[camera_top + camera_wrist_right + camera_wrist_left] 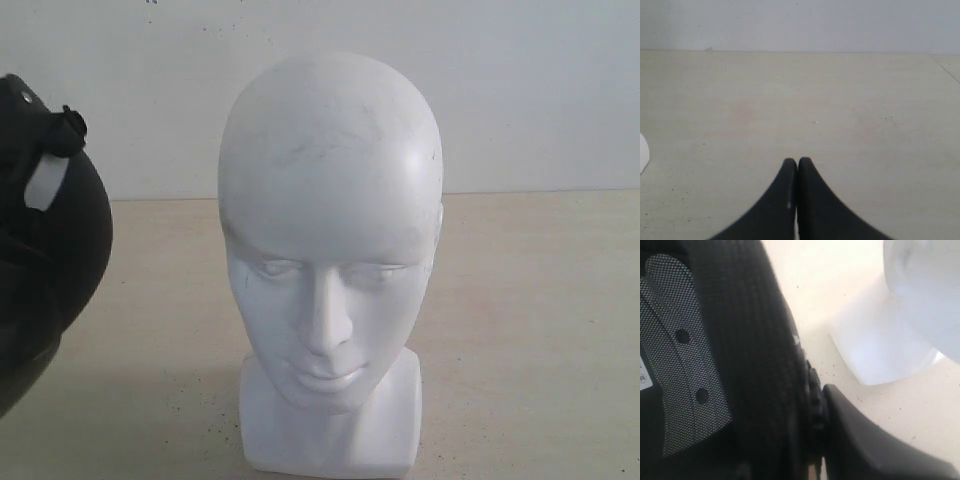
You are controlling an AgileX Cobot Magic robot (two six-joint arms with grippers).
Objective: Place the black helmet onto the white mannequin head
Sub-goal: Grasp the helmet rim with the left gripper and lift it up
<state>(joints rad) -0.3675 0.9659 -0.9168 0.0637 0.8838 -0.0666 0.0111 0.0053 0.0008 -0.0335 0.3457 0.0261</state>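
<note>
Helmet point(50, 250) hangs clamped by its rim in our left gripper point(817, 400), apart from the mannequin head point(330, 230), which stands upright on the tabletop point(540, 320) just beside that gripper. Our right gripper point(797, 167) is pressed together, holding nothing.

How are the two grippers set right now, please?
Left gripper: closed on the black helmet at its rim; one jaw hidden behind it.
Right gripper: jaws shut, holding nothing, above the table.
</note>
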